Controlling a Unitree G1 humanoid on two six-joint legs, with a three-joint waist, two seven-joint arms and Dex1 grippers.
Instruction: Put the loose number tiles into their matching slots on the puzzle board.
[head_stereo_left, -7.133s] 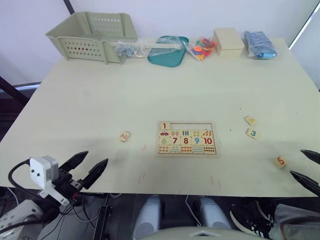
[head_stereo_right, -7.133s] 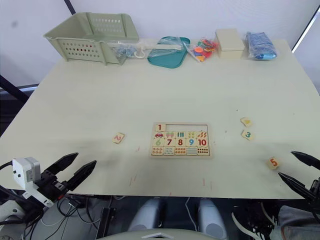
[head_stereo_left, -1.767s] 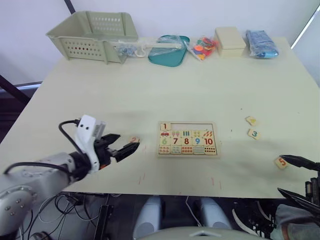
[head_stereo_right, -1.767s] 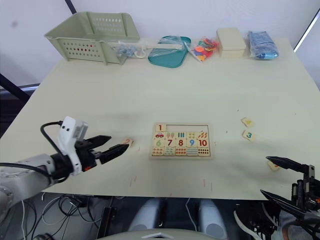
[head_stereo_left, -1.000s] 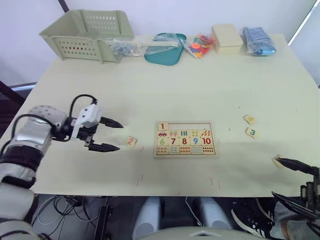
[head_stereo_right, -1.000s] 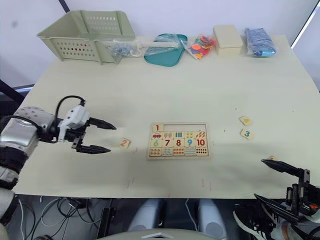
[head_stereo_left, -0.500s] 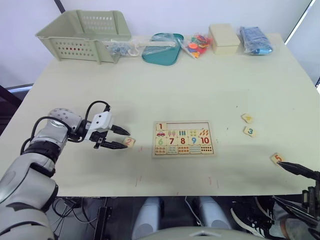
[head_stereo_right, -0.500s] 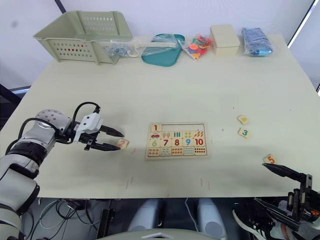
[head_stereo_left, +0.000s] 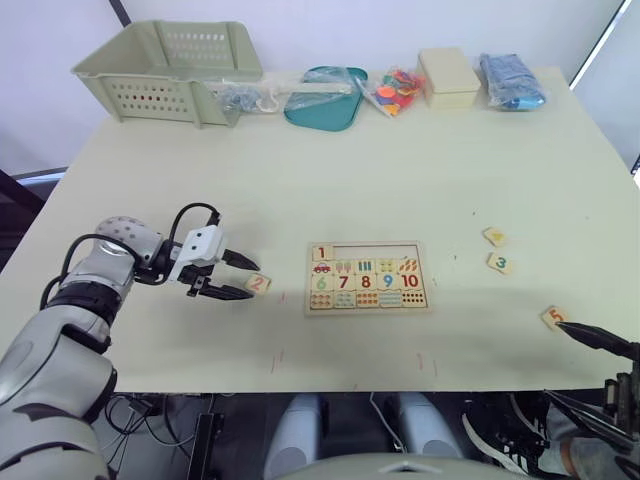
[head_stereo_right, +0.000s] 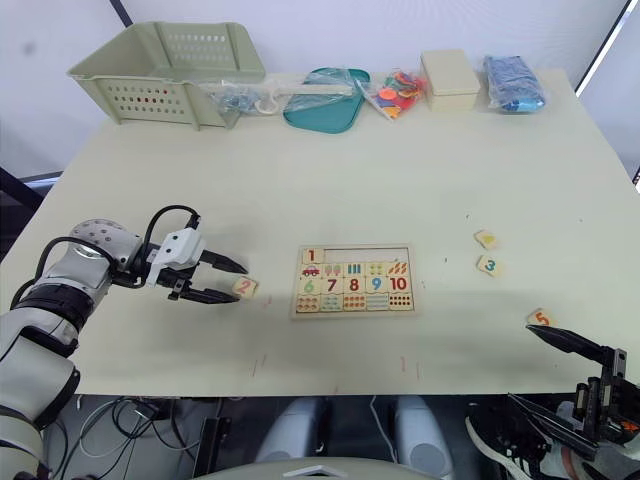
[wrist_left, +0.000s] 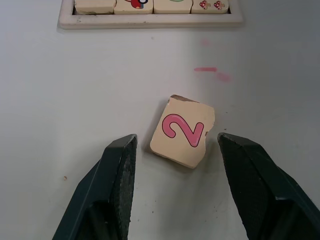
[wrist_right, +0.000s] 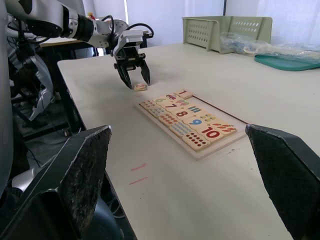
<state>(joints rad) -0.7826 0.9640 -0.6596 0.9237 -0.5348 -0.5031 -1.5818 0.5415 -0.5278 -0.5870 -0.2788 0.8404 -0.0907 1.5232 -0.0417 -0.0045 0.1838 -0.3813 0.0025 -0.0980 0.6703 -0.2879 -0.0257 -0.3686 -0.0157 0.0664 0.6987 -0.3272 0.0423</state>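
Note:
The puzzle board (head_stereo_left: 366, 277) lies mid-table with the 1 tile (head_stereo_left: 322, 253) in its far row of slots (head_stereo_left: 385, 251); the other slots of that row are empty. The pink 2 tile (wrist_left: 182, 132) lies flat on the table left of the board. My left gripper (head_stereo_left: 250, 278) is open, with one fingertip on each side of the tile and not touching it. Loose tiles lie at the right: a yellow-digit tile (head_stereo_left: 494, 236), the teal 3 (head_stereo_left: 499, 263) and the 5 (head_stereo_left: 553, 317). My right gripper (head_stereo_left: 558, 361) is open and empty, just past the table's front right edge near the 5.
Along the far edge stand a green basket (head_stereo_left: 170, 65), a teal tray (head_stereo_left: 320, 100), a bag of coloured pieces (head_stereo_left: 395, 90), a cream box (head_stereo_left: 445, 75) and a blue bag (head_stereo_left: 510, 78). Faint red marks dot the tabletop near the front.
My left gripper came in from the table's front edge, reached forward, then closed in on the 2 tile and now brackets it. Nothing has moved in the last half second.

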